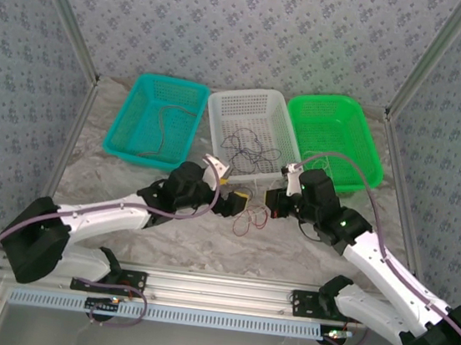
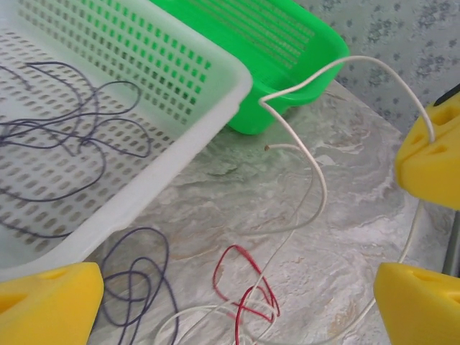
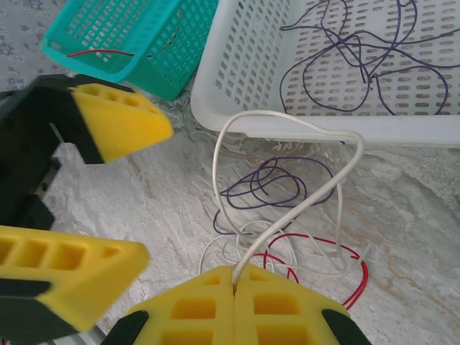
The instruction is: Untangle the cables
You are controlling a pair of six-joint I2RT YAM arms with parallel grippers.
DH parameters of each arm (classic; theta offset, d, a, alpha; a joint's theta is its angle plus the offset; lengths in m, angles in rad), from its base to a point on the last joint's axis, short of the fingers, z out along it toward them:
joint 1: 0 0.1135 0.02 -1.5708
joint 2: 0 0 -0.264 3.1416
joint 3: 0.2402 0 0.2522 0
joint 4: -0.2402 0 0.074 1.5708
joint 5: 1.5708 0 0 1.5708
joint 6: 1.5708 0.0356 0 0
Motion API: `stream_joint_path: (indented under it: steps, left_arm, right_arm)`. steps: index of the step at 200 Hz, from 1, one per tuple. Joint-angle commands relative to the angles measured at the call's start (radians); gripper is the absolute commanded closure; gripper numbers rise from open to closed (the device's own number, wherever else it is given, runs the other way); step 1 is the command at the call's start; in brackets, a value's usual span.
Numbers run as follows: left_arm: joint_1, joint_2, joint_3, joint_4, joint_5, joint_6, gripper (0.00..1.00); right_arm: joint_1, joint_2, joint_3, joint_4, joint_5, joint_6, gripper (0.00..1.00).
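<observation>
Right gripper [image 3: 236, 279]: clenched on white cable [image 3: 356, 138], held up in front of white basket [image 3: 417, 129].
Left gripper [image 2: 238, 287]: released, also before that basket.
Knot [image 3: 277, 215]: red, dark, white loops before that basket — unsorted.
Progress: seemingly early — 1 red strand [image 3: 100, 52] in teal basket [image 3: 136, 72] left of it.

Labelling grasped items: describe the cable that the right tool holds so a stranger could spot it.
In front of the white basket lies a tangle of thin cables. One white cable arches up from it into the shut right tool; the red cable and purple cable beside it lie flat.
</observation>
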Motion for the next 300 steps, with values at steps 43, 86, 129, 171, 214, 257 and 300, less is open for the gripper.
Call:
stream_joint_path:
  steps: [43,86,129,171,214,257,300]
  left_arm:
    - [0.001,0.139,0.131,0.110,0.083,0.012,0.06]
    - [0.000,0.220,0.208,0.077,0.116,0.019,0.26]
    - [0.001,0.232,0.229,0.034,0.044,0.013,0.82]
    - [0.000,0.152,0.200,0.027,-0.008,0.045,0.89]
    - [-0.018,0.079,0.194,0.030,-0.042,0.112,0.89]
    - [-0.048,0.053,0.224,-0.016,-0.076,0.223,0.90]
    - [-0.053,0.016,0.248,-0.041,-0.106,0.250,0.90]
  right_arm:
    - [0.015,-0.036,-0.024,0.051,-0.036,-0.025,1.00]
    - [0.017,-0.073,-0.034,0.068,-0.034,-0.021,1.00]
    - [0.015,-0.094,-0.031,0.017,-0.012,-0.033,1.00]
    - [0.002,-0.109,-0.018,-0.049,0.095,-0.029,0.98]
    - [0.000,-0.091,0.009,-0.060,0.089,-0.034,0.88]
    - [-0.001,-0.074,0.019,-0.058,0.086,-0.029,0.48]
    - [-0.005,-0.134,0.020,-0.103,0.210,-0.025,0.23]
